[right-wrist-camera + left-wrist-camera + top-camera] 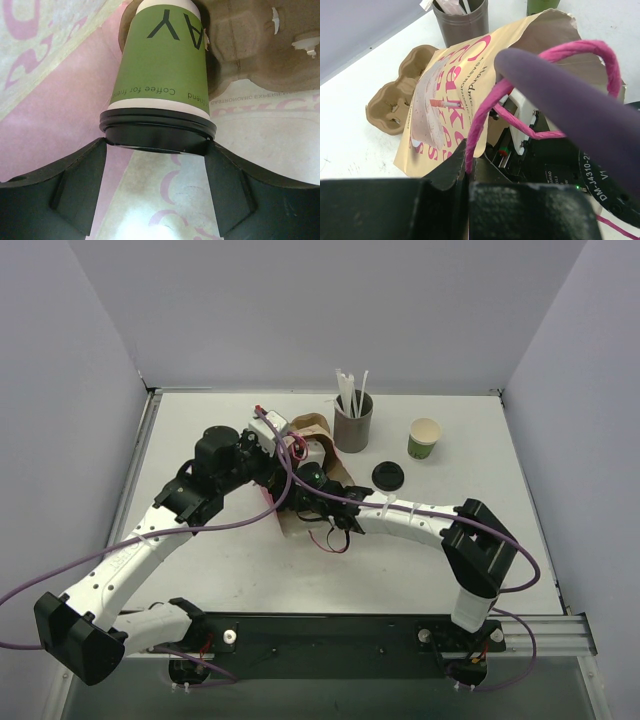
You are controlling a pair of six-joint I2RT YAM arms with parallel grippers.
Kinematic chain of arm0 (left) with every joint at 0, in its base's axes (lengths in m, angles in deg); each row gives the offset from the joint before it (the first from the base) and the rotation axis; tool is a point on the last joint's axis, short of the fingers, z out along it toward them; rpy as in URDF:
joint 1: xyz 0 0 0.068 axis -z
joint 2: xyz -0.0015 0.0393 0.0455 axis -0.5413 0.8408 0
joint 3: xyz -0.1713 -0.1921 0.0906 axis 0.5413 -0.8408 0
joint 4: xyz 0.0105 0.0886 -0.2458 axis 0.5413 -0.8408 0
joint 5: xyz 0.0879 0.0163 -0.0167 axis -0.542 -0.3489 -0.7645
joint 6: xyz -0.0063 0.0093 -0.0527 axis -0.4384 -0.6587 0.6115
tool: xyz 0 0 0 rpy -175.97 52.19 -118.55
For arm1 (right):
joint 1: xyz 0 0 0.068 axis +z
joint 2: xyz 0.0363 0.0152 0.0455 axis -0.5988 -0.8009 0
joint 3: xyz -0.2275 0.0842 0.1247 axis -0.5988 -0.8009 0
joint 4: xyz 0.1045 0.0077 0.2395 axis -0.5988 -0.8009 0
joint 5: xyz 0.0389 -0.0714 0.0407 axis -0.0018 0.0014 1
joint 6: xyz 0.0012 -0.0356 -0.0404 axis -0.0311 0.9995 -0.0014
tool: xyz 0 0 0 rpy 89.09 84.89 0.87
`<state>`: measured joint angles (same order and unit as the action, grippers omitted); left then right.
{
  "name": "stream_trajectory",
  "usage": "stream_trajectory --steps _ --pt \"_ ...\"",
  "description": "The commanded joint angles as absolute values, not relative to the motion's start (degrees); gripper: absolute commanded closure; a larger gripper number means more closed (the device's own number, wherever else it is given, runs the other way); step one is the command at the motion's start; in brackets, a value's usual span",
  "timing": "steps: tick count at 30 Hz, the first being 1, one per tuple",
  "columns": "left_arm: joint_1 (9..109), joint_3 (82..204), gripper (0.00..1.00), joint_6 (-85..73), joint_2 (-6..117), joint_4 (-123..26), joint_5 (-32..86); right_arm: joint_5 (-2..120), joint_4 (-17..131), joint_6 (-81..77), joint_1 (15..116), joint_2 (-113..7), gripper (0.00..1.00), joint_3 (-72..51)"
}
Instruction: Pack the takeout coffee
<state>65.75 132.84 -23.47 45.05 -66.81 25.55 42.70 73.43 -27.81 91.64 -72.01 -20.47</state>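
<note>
The takeout coffee [160, 65], a green paper cup with a black lid [157, 131], lies inside the brown paper bag [452, 65], its lid toward my right wrist camera. My right gripper [156, 146] reaches into the bag, and both fingertips [100, 150] touch the sides of the lid. In the top view the cup is hidden by the bag [312, 426] and the right gripper [303, 480]. My left gripper [468, 167] is shut on the bag's pink rope handle [482, 112] and holds the bag's mouth up; it shows from above too [268, 435].
A grey cylinder of white straws [352, 425] stands behind the bag. A green cup with a cream inside [424, 438] and a loose black lid [388, 475] sit to the right. A pulp cup carrier [395, 100] lies beside the bag. A purple cable [560, 100] crosses the left wrist view.
</note>
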Motion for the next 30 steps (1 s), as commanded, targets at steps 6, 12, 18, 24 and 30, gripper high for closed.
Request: stream_trajectory --steps 6,12,18,24,30 --pt "67.4 131.9 1.0 -22.5 41.8 -66.4 30.9 43.7 65.3 -34.9 91.5 -70.8 0.51 -12.0" --pt "70.1 129.6 1.0 -21.3 39.6 -65.5 25.9 45.2 58.3 -40.1 90.2 -72.2 0.56 -8.7" --pt "76.4 127.1 1.0 -20.1 38.2 -64.1 19.0 45.6 52.0 -41.7 89.8 -74.2 0.57 -5.0" --pt "79.5 125.6 1.0 -19.4 37.4 -62.4 13.9 45.7 47.6 -44.5 89.3 -76.4 0.59 -3.0" --pt "79.8 126.1 1.0 -19.1 37.7 -62.4 13.3 45.5 43.2 -45.1 88.7 -78.1 0.59 0.8"
